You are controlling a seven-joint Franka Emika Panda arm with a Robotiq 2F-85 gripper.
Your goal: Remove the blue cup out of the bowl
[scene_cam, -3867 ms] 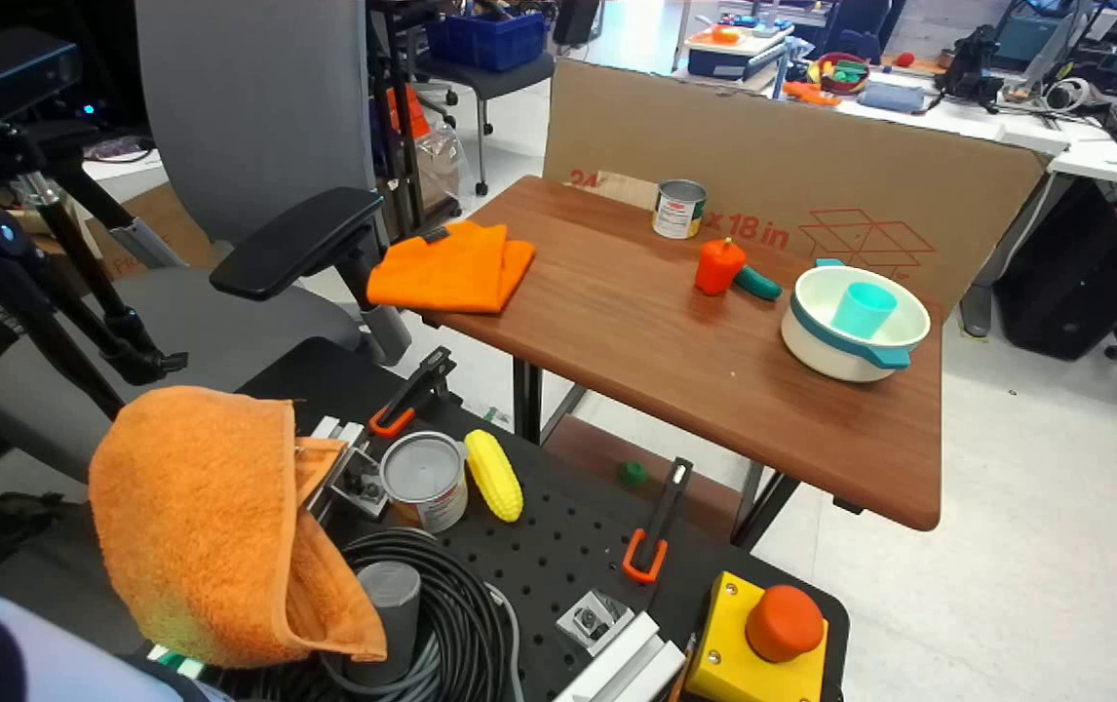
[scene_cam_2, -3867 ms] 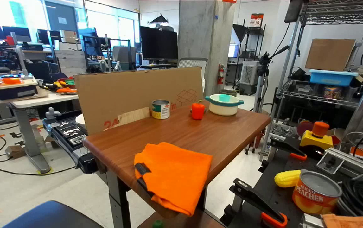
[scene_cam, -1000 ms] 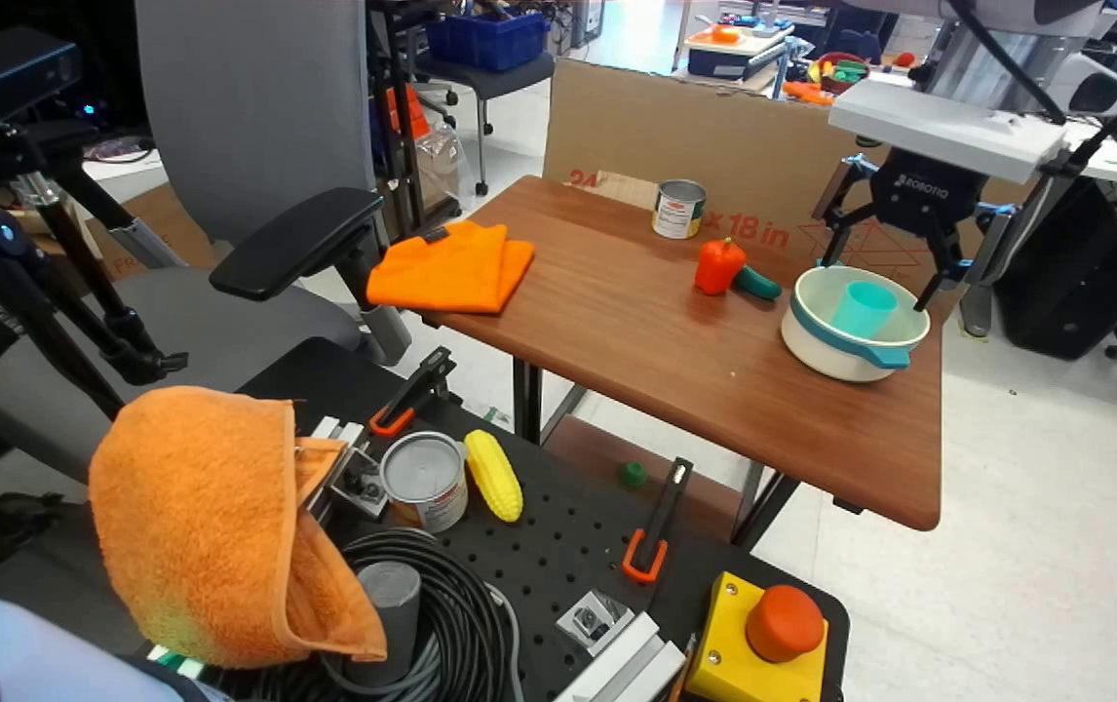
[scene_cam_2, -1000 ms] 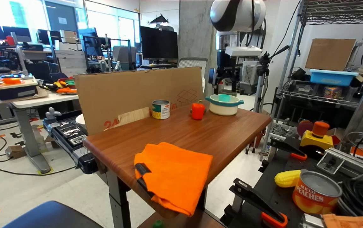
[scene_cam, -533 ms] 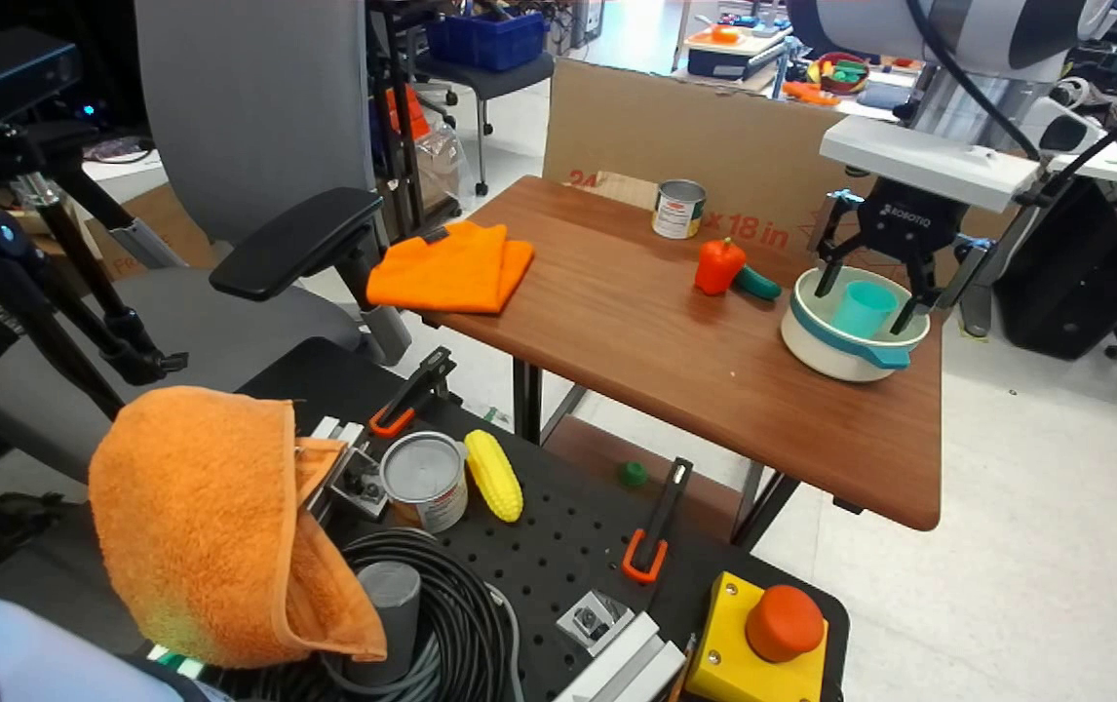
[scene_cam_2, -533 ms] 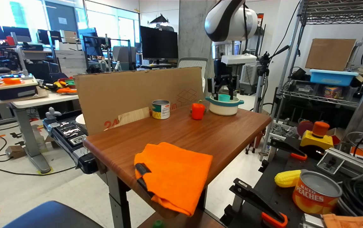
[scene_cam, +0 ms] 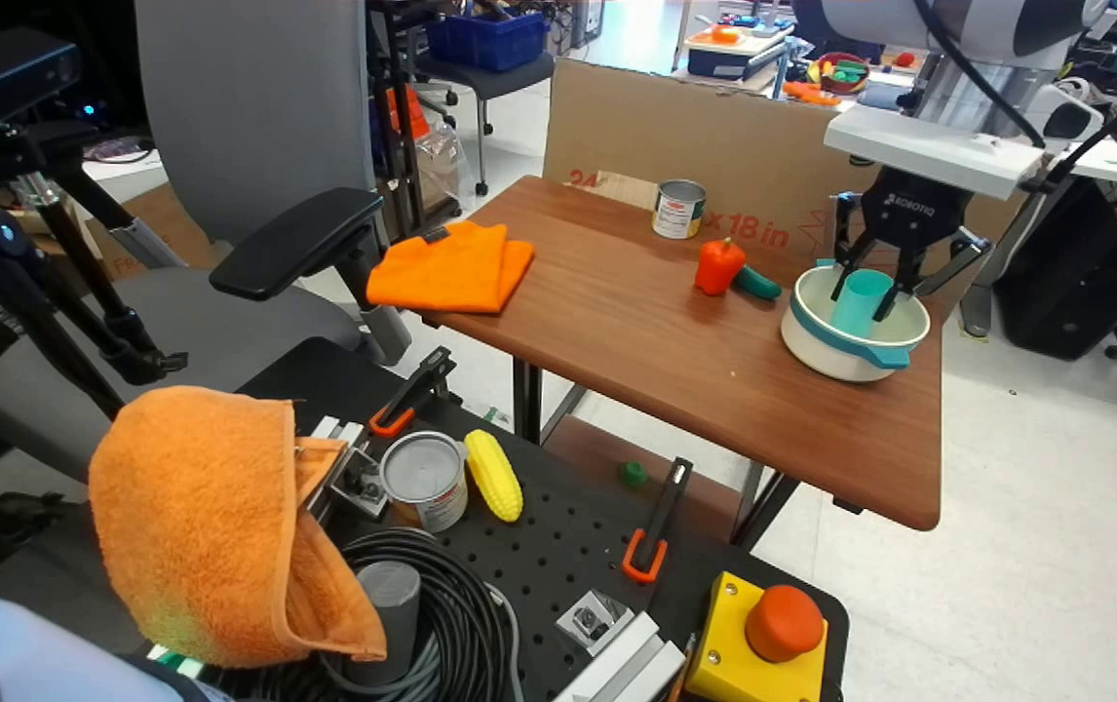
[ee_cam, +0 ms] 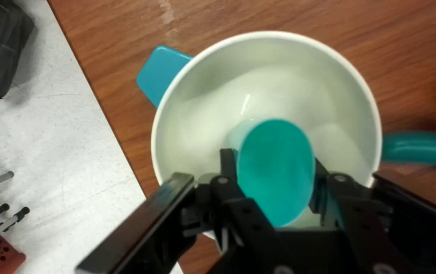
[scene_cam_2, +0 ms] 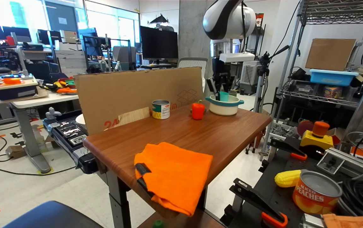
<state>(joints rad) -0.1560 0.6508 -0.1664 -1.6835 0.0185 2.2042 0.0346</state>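
A: Where's the teal-blue plastic cup (ee_cam: 277, 171) relative to the pincer (scene_cam: 859, 304)?

B: Square between the jaws, and held: one jaw on the side of the nearby short edge of the bench (scene_cam: 763, 390), the other toward the teal cucumber-shaped toy (ee_cam: 421, 148). Cup's inside the bowl (ee_cam: 290, 91).

A: Axis?

B: Roughly along the pincer's approach. Wrist view looks into the mouth, so I'd say near upright. Base on the bowl's bottom or off it? Can't tell.

A: So lift.

B: My read too: grasp made, removal not yet. Straight up till the base clears the rim, then across.

A: Which way across?

B: Bowl sits by the corner where that short edge meets the long edge with the cardboard sheet (scene_cam: 714, 146). Short edge is close, floor (ee_cam: 69, 129) past it. Toy and an orange-red bell pepper (scene_cam: 719, 268) take the mid-bench side. I'd head for the opposite long edge; more bench that way.

A: Risk?

B: Cross too early and the cup snags the rim, towing the bowl along.
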